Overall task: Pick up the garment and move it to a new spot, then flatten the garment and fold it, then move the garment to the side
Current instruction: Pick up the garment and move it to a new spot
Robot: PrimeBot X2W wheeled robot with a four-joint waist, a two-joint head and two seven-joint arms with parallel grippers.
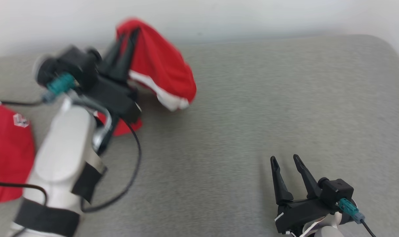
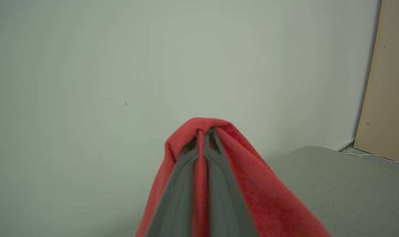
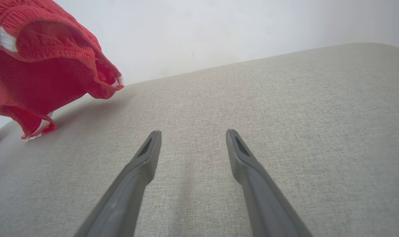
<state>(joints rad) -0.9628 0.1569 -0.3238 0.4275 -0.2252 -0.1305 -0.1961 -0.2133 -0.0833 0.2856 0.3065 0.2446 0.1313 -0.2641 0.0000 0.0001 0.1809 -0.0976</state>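
the red, white-trimmed garment [image 1: 160, 65] hangs bunched from the left end effector [image 2: 206, 133], which pinches it. the right end effector [image 1: 284, 158] is spread.

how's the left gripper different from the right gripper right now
The left gripper is shut on the red garment; the right gripper is open and holds nothing. The left gripper is up high with cloth draped over it; the right gripper sits low over the grey surface. Both have two long dark fingers.
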